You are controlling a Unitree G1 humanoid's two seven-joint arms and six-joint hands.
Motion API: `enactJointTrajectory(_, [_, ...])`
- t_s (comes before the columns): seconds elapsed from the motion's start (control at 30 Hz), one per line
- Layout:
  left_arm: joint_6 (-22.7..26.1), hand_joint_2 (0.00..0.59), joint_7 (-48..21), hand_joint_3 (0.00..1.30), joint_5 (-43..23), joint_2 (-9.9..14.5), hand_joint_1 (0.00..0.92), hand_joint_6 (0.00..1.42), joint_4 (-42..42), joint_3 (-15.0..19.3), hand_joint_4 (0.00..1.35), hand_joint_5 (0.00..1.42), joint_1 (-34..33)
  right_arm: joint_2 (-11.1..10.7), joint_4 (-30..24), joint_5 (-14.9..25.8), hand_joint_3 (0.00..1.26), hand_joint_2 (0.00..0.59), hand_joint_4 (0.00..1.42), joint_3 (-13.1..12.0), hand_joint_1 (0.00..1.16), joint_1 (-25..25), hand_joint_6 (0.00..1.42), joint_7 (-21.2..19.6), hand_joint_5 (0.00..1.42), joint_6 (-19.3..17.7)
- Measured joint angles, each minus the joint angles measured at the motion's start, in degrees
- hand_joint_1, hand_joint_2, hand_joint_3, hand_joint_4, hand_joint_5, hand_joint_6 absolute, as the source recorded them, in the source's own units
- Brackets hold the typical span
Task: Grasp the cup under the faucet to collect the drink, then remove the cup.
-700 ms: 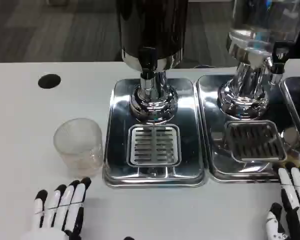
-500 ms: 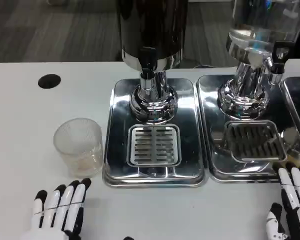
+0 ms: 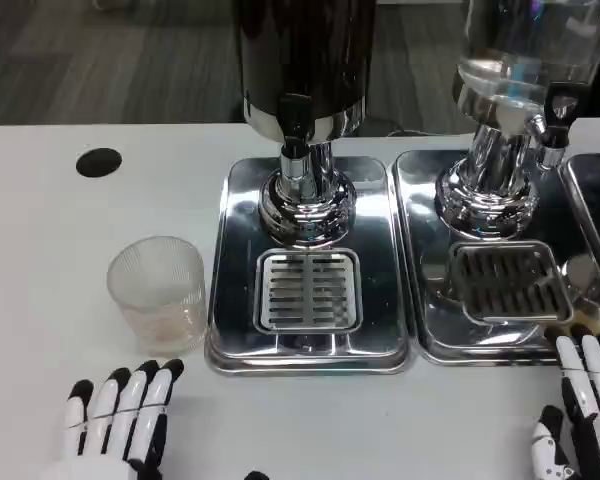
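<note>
A clear ribbed plastic cup (image 3: 158, 292) stands upright on the white table, left of the steel drip tray (image 3: 235, 300). It holds a little pale liquid at the bottom. The dark dispenser's black faucet (image 3: 296, 122) hangs over the tray's slotted grate (image 3: 308, 291), which has nothing on it. My left hand (image 3: 118, 421) lies at the bottom edge just below the cup, fingers straight and apart, holding nothing and not touching the cup. My right hand (image 3: 582, 415) sits at the bottom right corner, fingers extended, nothing in it.
A second dispenser with a clear tank (image 3: 525, 50) stands on its own steel tray (image 3: 432, 330) to the right, with another tray's edge (image 3: 592, 200) at the far right. A black round hole (image 3: 99, 162) marks the table at the back left.
</note>
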Motion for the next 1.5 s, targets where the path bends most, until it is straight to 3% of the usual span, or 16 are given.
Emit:
enactJointTrajectory(0.63, [-3.93,0.137,0.65,0.17,-0.73,0.32,0.0,0.0,3.08,0.05,0.0,0.07,-2.96,-0.19,-6.58,-2.55,0.05,0.586,0.0,0.12,0.04,3.95,0.0,0.74,0.0,4.53])
enactJointTrajectory(0.8, [-5.46,0.09,1.22,0.24,-0.74,0.59,0.0,0.04,2.43,0.72,0.0,0.12,-2.69,-0.15,-6.96,-2.67,0.05,0.586,0.0,-0.12,0.04,4.4,0.0,0.75,0.0,4.99])
enactJointTrajectory(1.0, [-6.95,0.062,5.37,0.27,-1.03,0.76,0.0,0.07,-1.92,4.2,0.0,0.15,-0.88,0.4,-7.09,-2.8,0.05,0.586,0.0,0.22,0.04,4.38,0.0,0.81,0.0,5.48])
enactJointTrajectory(1.2, [-9.83,0.04,4.98,0.23,-6.58,0.62,0.0,0.07,-3.47,8.18,0.0,0.14,-0.64,1.06,-7.07,-2.77,0.05,0.586,0.0,0.6,0.04,4.22,0.0,0.83,0.0,5.54])
enactJointTrajectory(1.5, [-7.81,0.026,-5.72,0.14,-14.11,0.87,0.0,0.07,-2.45,15.63,0.0,0.12,-7.53,1.16,-6.62,-2.59,0.05,0.586,0.0,0.69,0.04,3.84,0.0,0.84,0.0,5.54])
